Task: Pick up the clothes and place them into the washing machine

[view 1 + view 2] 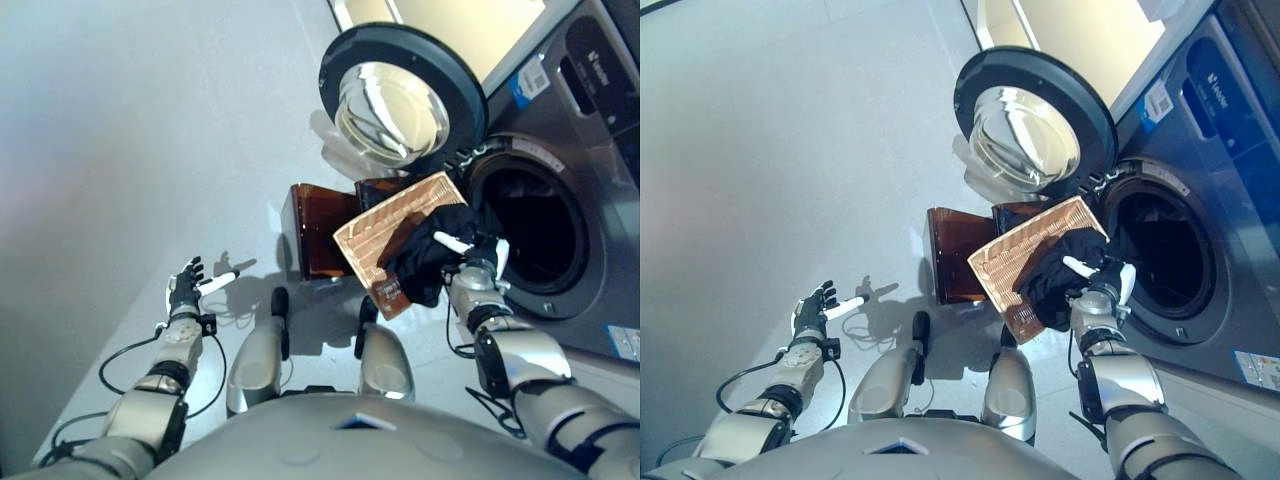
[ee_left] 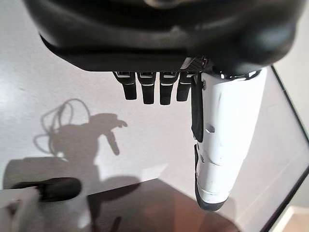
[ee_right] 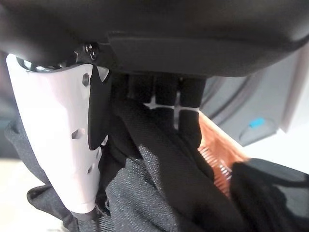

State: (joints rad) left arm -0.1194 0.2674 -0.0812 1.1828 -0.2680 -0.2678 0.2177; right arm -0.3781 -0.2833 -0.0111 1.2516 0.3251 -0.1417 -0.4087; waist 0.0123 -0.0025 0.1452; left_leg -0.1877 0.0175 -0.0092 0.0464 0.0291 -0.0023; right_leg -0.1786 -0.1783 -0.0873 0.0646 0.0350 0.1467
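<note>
- Clothes (image 1: 432,258): a dark garment bunched in my right hand (image 1: 478,262), gathered against the palm with my fingers (image 3: 189,112) curled into the cloth and the white-covered thumb lying over the top of it.
- Most of the cloth hangs away from my fingertips on the side towards my body, draping over the edge of the wicker basket (image 1: 385,232), which stands upright just beside my fingers.
- On the far side of my knuckles, close by, the washing machine's drum opening (image 1: 535,228) gapes, dark and clear; its round door (image 1: 402,100) is swung open well above my fingers.
- So, as I judge it, the load goes from my fingers straight across into the opening, with the trailing cloth to be lifted free of the basket first.
- My left hand (image 1: 186,288) hovers well apart over bare floor (image 1: 120,150), fingers relaxed, thumb out, holding nothing; the right is plainly the nearer one.
</note>
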